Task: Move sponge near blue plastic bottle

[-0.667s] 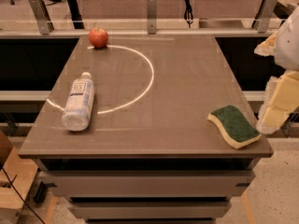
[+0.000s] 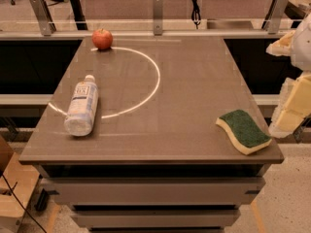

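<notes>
We hold our gripper [image 2: 293,108] just past the right edge of the table [image 2: 194,96], near its front corner, hanging well above tabletop height

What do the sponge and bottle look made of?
The sponge: pale-yellow foam, probably soft, under a matte, rough dark-green scouring layer. The bottle: clear, glossy bluish plastic, white cap, printed label. The gripper hangs past the table on its right, beside the sponge.
</notes>
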`<state>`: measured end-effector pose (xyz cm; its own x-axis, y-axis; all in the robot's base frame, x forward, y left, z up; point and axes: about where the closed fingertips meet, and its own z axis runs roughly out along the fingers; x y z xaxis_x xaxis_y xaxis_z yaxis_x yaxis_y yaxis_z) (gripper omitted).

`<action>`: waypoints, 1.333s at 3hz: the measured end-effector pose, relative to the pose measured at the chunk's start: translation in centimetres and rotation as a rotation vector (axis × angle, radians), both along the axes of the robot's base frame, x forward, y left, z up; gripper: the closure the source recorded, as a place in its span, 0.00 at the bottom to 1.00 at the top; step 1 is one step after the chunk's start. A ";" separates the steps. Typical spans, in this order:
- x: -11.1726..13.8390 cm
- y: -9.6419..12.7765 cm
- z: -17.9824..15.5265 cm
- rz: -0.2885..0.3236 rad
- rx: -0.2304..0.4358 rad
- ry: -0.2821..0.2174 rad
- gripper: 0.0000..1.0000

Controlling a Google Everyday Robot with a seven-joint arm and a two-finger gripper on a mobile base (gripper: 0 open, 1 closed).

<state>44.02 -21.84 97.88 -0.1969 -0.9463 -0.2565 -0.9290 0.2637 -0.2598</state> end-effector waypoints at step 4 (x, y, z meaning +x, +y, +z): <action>2.0 -0.9 -3.9 -0.033 0.227 -0.011 0.00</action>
<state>46.06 -22.75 94.01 -0.2231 -0.8572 -0.4642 -0.9162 0.3470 -0.2003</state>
